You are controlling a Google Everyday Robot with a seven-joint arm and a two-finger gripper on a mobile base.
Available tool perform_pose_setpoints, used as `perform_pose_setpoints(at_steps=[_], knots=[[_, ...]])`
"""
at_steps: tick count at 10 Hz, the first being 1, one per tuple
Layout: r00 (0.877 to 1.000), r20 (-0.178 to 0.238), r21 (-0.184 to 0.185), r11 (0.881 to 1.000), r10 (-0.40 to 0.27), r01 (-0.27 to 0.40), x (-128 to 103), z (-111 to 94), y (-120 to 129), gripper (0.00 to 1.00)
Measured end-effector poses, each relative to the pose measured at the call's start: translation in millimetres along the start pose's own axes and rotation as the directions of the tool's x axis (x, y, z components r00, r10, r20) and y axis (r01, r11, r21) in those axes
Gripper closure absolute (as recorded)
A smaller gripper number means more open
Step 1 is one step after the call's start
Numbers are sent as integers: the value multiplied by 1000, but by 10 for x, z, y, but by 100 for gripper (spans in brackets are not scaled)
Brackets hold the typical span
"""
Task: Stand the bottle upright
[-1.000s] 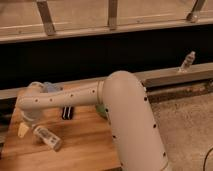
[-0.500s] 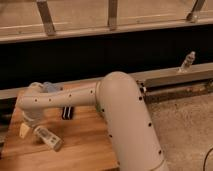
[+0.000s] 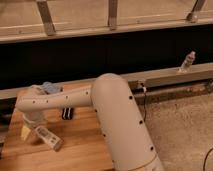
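Observation:
The bottle (image 3: 48, 138) is small, slim and white, and lies on its side on the wooden table (image 3: 85, 145) at the front left, its length running diagonally. My gripper (image 3: 34, 126) hangs at the end of the white arm (image 3: 65, 99), right above and touching the bottle's upper left end. A yellow finger shows below the arm's wrist.
A black block (image 3: 66, 114) lies on the table just right of the gripper. A blue object lies behind the arm. The gripper's yellow finger is left of the bottle. A clear bottle (image 3: 187, 61) stands on the far right ledge.
The arm's big elbow has shifted a little to the left. The gripper stays over the bottle's end, and the bottle lies in the same place.

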Motion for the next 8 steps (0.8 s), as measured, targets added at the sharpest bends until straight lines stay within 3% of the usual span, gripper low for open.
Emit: perform_pose_setpoints(at_steps=[8], knots=[[1000, -23, -22, 1000, 3, -4, -11, 115, 20, 20]])
